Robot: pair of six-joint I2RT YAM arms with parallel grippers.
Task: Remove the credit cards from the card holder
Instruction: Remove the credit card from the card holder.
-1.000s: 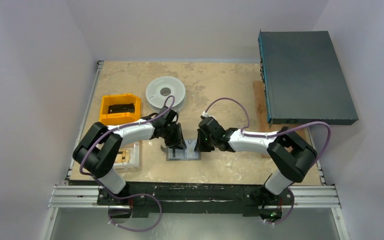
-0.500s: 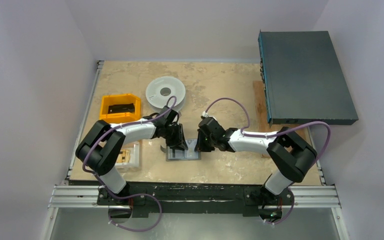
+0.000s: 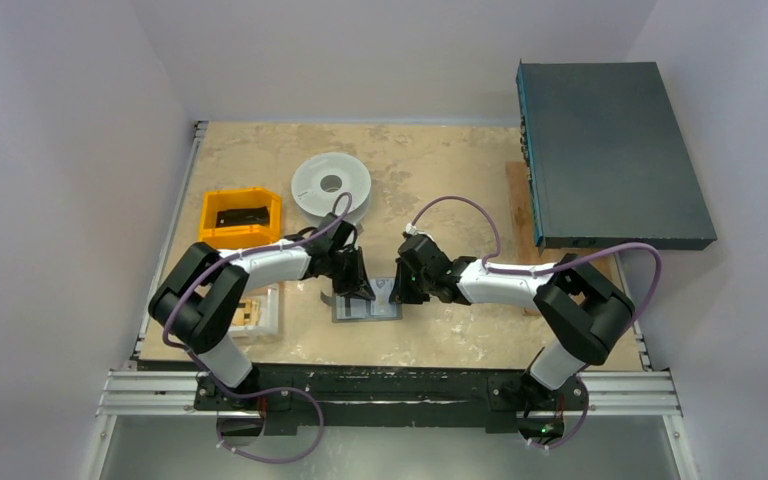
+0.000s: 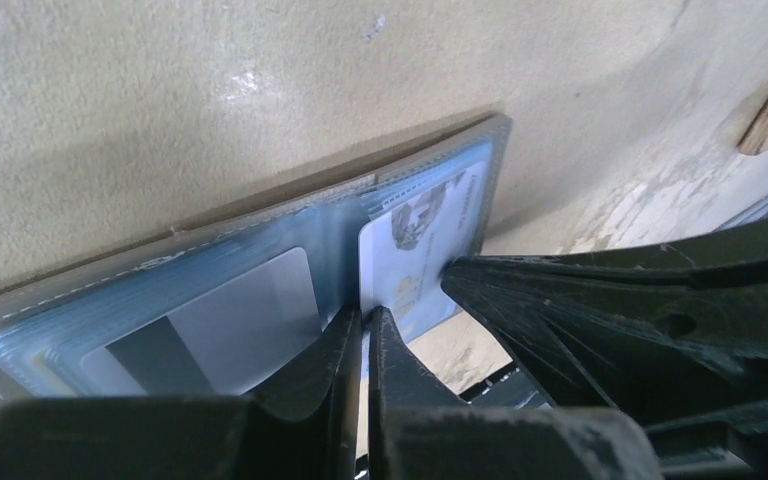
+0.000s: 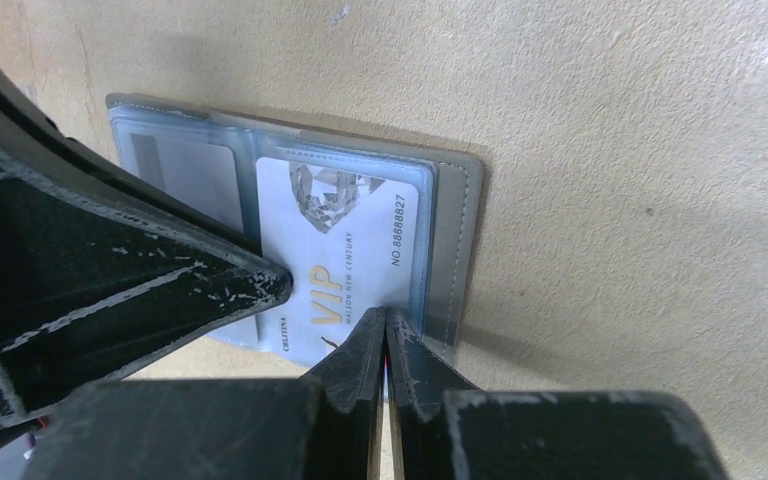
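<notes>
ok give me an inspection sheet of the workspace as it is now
surface: table, tan and mottled
job's things: card holder lies open and flat; white card and grey card show in its clear sleeves
clutter: pale spool, yellow bin with a black item, clear box, dark case on a wooden board
grippers: left gripper and right gripper both shut, tips at the white card; actual grip cannot be told
cables: purple cables loop over both arms
surroundings: white walls
</notes>
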